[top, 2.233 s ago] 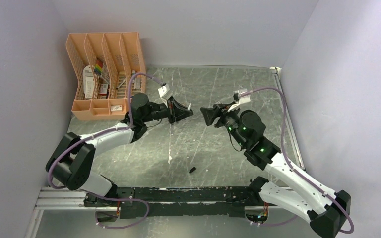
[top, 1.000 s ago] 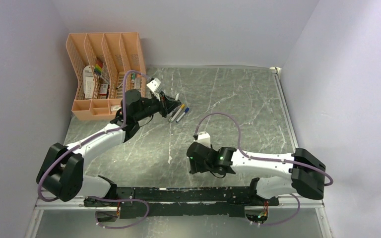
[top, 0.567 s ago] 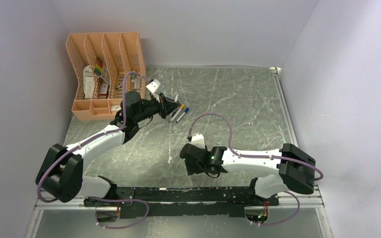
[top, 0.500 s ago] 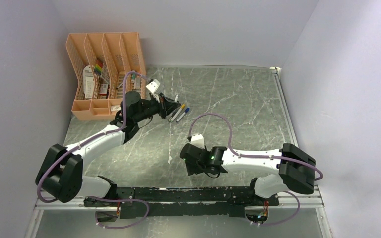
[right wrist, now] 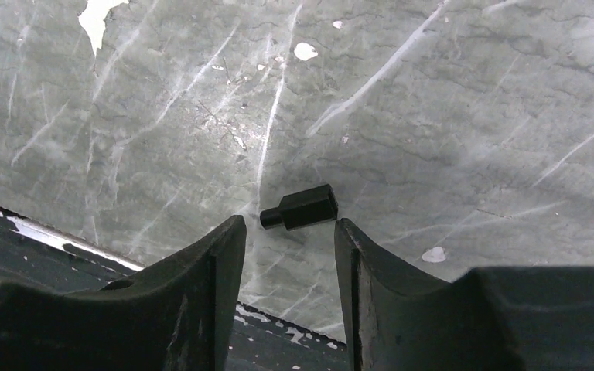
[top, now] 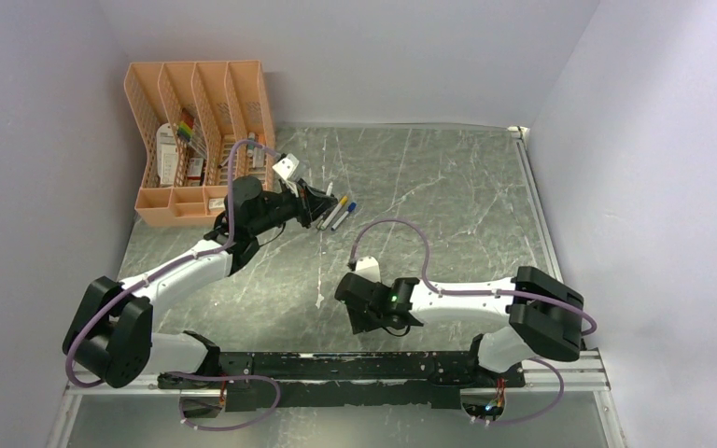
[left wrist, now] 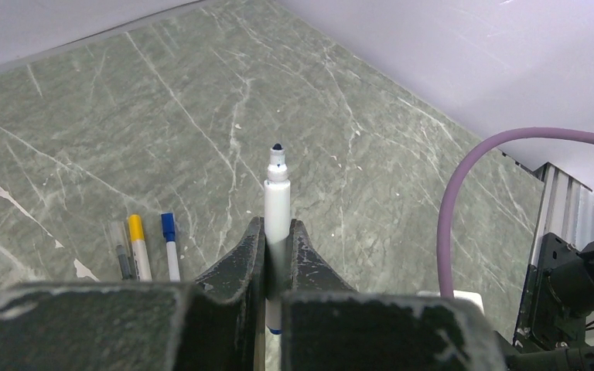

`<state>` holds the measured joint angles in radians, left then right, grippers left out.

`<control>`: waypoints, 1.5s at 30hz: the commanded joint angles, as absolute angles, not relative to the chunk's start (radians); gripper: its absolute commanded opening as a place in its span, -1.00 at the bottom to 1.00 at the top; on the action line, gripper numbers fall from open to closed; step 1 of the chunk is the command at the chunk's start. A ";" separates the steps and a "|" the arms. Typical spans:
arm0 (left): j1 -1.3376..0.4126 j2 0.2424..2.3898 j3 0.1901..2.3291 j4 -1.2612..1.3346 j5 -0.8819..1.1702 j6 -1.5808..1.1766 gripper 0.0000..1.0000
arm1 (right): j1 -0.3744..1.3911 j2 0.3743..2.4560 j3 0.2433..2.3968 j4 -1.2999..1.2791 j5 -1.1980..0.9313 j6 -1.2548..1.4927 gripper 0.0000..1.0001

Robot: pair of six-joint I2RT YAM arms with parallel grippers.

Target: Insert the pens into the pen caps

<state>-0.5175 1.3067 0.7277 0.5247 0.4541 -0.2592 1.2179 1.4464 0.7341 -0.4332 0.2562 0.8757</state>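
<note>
On the left, the left gripper (left wrist: 277, 229) is clamped tight on a white-barrelled pen (left wrist: 277, 193), its bare dark tip pointing up; we judge the hold low on the barrel, so a sideways push at capping could tilt the pen in the jaws. Just beside it lie a yellow-capped pen (left wrist: 138, 249) and a blue-capped pen (left wrist: 171, 246), close enough that a low swing of this arm could scatter them. On the right, the right gripper (right wrist: 286, 226) hangs over the black cap (right wrist: 303, 208) with its jaws apart and nothing held; the cap lies flat just at the fingertips, its length running across from finger to finger. Closing like this would pinch it end to end, we think; a finger may block its mouth, or the cap may squirt out towards the dark rail (right wrist: 62, 255).
</note>
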 commanded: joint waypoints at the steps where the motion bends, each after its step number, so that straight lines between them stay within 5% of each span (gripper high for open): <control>1: -0.512 1.278 0.730 0.527 0.441 -0.249 -0.86 | 1.223 1.469 0.734 -0.406 0.265 0.860 -0.08; 15: -0.512 1.295 0.722 0.558 0.490 -0.247 -0.86 | 1.214 1.535 0.780 -0.413 0.314 0.844 -0.13; 31: -0.512 1.291 0.713 0.574 0.489 -0.256 -0.86 | 1.206 1.520 0.800 -0.427 0.358 0.815 -1.00; 40: -0.460 1.302 0.670 0.840 0.677 -0.498 -0.86 | 0.835 1.036 0.653 -0.047 0.234 0.641 -1.00; 45: -0.496 1.357 0.670 1.113 0.793 -0.699 -0.86 | 0.522 0.993 0.644 0.288 -0.194 0.684 -1.00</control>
<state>-0.4709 1.3270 0.6754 0.8227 0.6647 -0.5102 0.6964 0.9722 0.6598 -0.0380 0.1352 0.6788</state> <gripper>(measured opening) 0.121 0.128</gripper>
